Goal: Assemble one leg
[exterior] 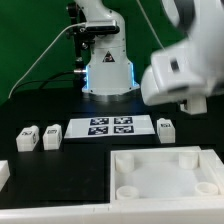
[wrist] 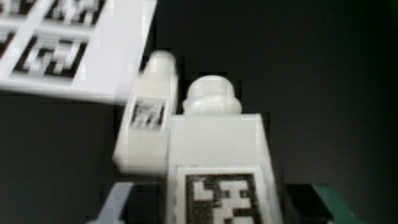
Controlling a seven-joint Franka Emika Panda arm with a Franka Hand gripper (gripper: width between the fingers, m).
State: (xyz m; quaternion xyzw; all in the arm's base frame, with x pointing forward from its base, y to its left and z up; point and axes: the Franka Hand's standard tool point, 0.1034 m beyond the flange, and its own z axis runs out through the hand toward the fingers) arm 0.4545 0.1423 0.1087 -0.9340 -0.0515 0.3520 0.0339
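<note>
In the exterior view, a first leg [exterior: 27,135] and a second leg [exterior: 52,135] are found on the worktop [exterior: 60,165], at 9 o'clock of the marker board [exterior: 110,127]. A third leg [exterior: 167,128] is located just beside that board at 3 o'clock. The socketed panel [exterior: 165,175] is placed at 5 o'clock, and the sockets in view are unfilled. The arm [exterior: 180,70] is blurred at 2 o'clock. In the wrist view, a near leg [wrist: 217,150] is framed by the pincer [wrist: 217,205], with another leg [wrist: 146,115] close beside it. The pincer is clamped on the near leg. No leg is judged fitted yet, so transfer and seating in a socket are still to be done.
</note>
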